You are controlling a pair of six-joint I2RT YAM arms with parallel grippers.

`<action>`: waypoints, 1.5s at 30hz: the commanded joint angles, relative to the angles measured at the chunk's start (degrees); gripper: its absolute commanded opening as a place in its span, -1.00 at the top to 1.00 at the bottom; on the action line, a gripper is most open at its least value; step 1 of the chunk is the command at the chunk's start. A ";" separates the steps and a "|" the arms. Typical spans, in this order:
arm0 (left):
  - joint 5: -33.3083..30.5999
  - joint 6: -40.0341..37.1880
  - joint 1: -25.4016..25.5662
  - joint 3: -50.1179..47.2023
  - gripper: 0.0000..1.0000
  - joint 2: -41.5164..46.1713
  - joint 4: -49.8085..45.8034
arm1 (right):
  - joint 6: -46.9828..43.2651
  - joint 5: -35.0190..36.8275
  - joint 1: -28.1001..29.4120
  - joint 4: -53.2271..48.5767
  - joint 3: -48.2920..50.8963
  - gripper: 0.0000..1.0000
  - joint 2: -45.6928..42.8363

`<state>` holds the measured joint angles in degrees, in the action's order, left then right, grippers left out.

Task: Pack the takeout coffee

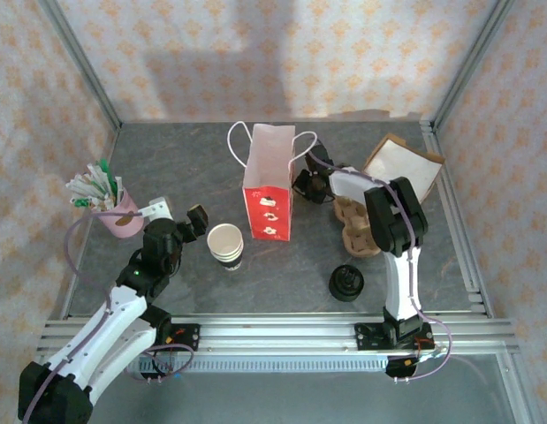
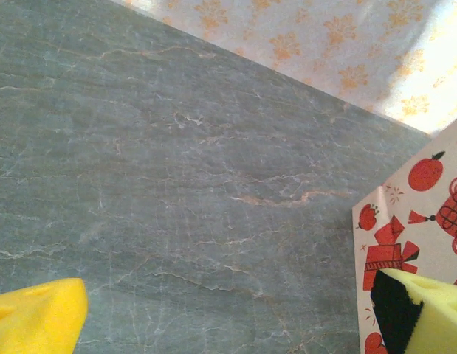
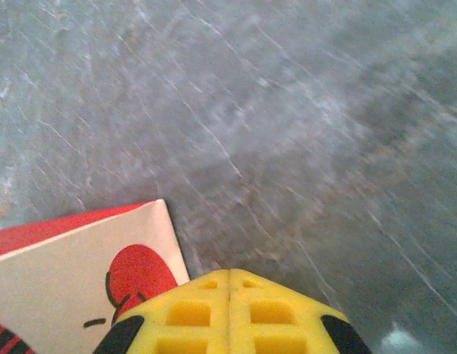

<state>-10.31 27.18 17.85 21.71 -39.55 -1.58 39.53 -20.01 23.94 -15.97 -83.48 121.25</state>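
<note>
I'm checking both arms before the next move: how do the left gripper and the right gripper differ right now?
The left gripper is open, its yellow fingers wide apart; the right gripper is shut, fingers pressed together. The left gripper sits just left of the lidless paper cups; the right gripper is close by the red bag, on its right side. Both have yellow fingers, and both hold nothing.

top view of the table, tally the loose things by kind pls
red gift bag: 1
stack of open paper cups: 1
stack of black lids: 1
pink holder of sticks: 1
cardboard cup carrier: 1
brown box of white napkins: 1
total: 6
</note>
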 commanded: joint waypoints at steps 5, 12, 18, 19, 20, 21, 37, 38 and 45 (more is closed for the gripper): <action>1.66 0.44 -0.36 2.00 -1.00 -1.37 2.71 | -1.79 -3.22 -0.43 -1.93 -8.77 0.95 5.69; 2.20 1.31 -0.39 2.02 -1.00 -1.70 2.84 | -4.08 1.21 -1.43 -6.09 -5.51 0.80 -1.48; -0.45 3.13 -0.44 -0.33 -1.00 5.40 1.48 | -8.50 6.72 -1.41 -9.57 4.42 0.24 -15.87; -1.31 3.14 -0.43 -0.51 -1.00 6.60 0.85 | -9.21 7.07 -1.34 -10.24 6.19 0.15 -18.48; -1.99 3.10 -0.42 -0.46 -1.00 7.43 0.14 | -9.74 7.31 -1.16 -10.83 7.45 0.07 -20.62; -2.77 3.09 -0.44 -0.41 -1.00 8.23 -0.68 | -10.44 7.52 -0.97 -11.62 9.00 -0.03 -23.13; -2.35 5.78 -0.86 1.79 -1.00 4.26 -2.23 | -13.21 11.17 8.50 -28.00 18.14 -0.99 -50.59; -1.64 6.11 -1.14 2.05 -1.00 3.46 -2.09 | -12.65 10.17 8.53 -27.35 19.58 -0.99 -52.77; 9.51 11.07 -8.38 3.94 -1.00 -3.88 -1.55 | -12.27 9.62 13.55 -26.79 21.80 -0.99 -63.17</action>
<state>-6.52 34.92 12.38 23.11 -41.36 -2.42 26.50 -11.77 34.24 -41.19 -60.55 60.18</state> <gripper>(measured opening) 0.999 0.993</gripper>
